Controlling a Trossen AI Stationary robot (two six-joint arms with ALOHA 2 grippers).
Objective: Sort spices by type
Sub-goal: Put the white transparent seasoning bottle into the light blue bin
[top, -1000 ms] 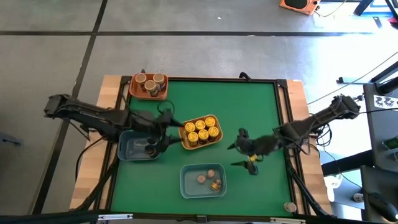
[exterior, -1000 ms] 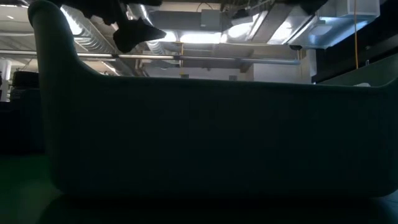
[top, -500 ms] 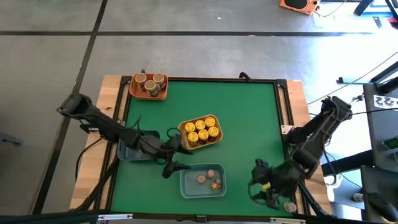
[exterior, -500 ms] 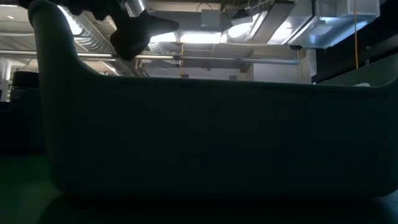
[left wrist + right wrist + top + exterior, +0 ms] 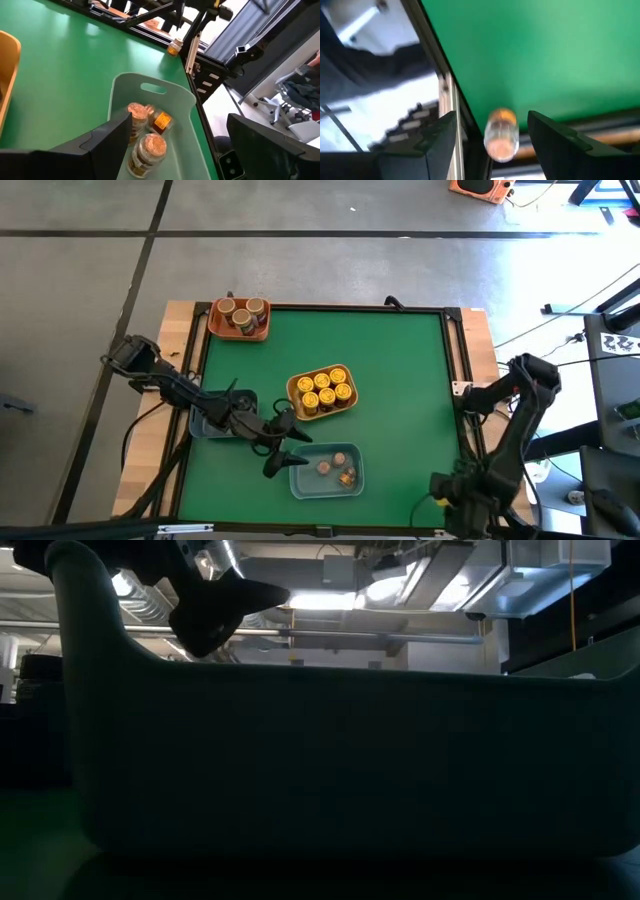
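Four trays and one loose jar account for the spices on the green table (image 5: 400,370). At the far left corner, an orange tray (image 5: 239,318) holds tan-lidded jars (image 5: 241,311), their count unclear from above. Near it on the left edge sits a blue tray (image 5: 205,423), mostly covered by the left arm. The left gripper (image 5: 281,452) reaches from there toward the table's middle, its fingers spread apart and holding nothing; it hangs just over the left rim of the near blue tray (image 5: 326,472). In the left wrist view that tray (image 5: 120,95) contains three jars (image 5: 145,132) lying together near one end, two with tan lids and one on its side showing an orange label. At the table's centre, a yellow tray (image 5: 321,391) carries six yellow-lidded jars (image 5: 322,389) in two rows, tray set at an angle. At the near right corner, the right gripper (image 5: 462,505) is folded down at the table's edge. The right wrist view shows its fingers standing apart on either side of a single clear jar (image 5: 501,135) standing on the green mat just inside the border, not yet touching it. The same jar (image 5: 173,47) appears at the corner in the left wrist view.
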